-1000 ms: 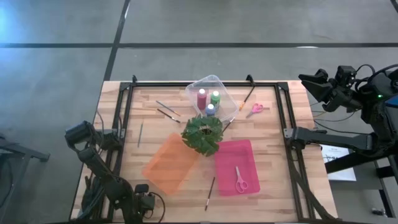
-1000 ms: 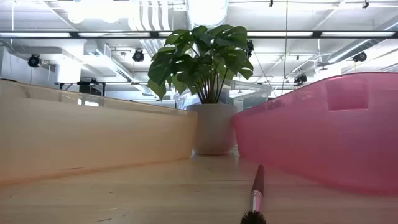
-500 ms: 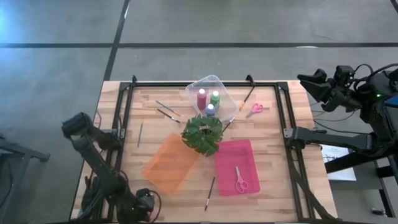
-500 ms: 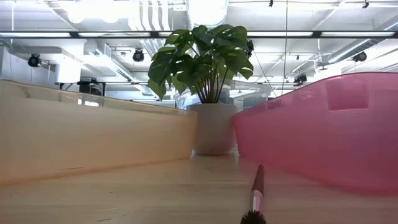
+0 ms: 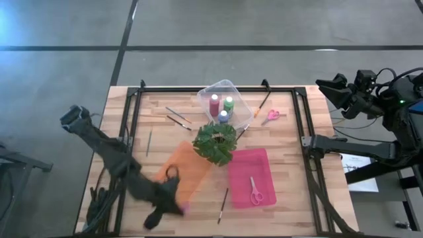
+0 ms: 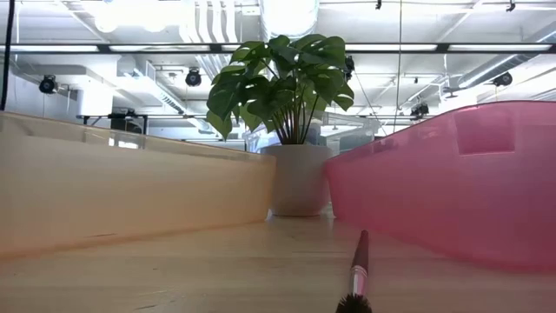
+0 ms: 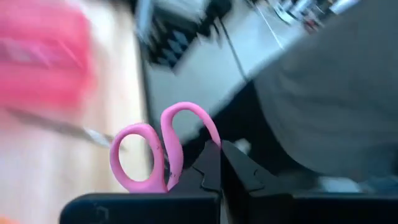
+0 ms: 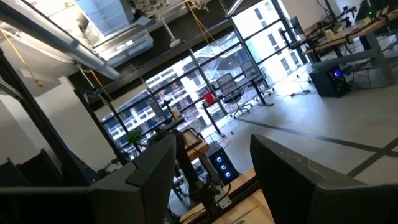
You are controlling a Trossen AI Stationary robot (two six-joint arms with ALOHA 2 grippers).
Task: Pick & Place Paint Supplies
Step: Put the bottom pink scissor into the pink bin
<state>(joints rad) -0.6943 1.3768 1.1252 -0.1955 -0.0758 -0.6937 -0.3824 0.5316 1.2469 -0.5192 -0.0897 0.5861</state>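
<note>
My left gripper [image 5: 180, 206] hangs over the table's near part, by the near corner of the orange tray [image 5: 184, 170], shut on pink-handled scissors [image 7: 163, 149]. My right gripper [image 5: 330, 86] waits open off the table's far right. Maroon [image 5: 214, 104], green [image 5: 229, 103] and blue [image 5: 223, 116] paint bottles stand in the clear tray [image 5: 232, 87]. A second pair of scissors [image 5: 272, 116] lies on the wood at the far right, a third [image 5: 254, 190] in the pink tray [image 5: 264, 165]. Thin brushes [image 5: 178, 114] [image 5: 149, 142] [image 5: 223, 205] lie flat on the table. My left gripper holds the pink-handled scissors with its shut fingers [image 7: 211, 167]. The two handle loops [image 7: 186, 127] stick out beside the fingertips; the fingers hide the blades and the place of contact. The scissors are lifted clear of the table.
A leafy potted plant [image 5: 215, 142] stands mid-table between the trays. Black frame rails [image 5: 129, 132] [image 5: 305, 132] run along the table's left and right sides. In the low view a brush [image 6: 358, 274] lies between the orange tray [image 6: 130, 191] and the pink tray [image 6: 452, 183].
My left gripper has risen from the table's near left part and swung toward the right, over the near corner of the orange tray, tipping up from steeply downward toward level. It has stayed shut. My right arm has kept still.
</note>
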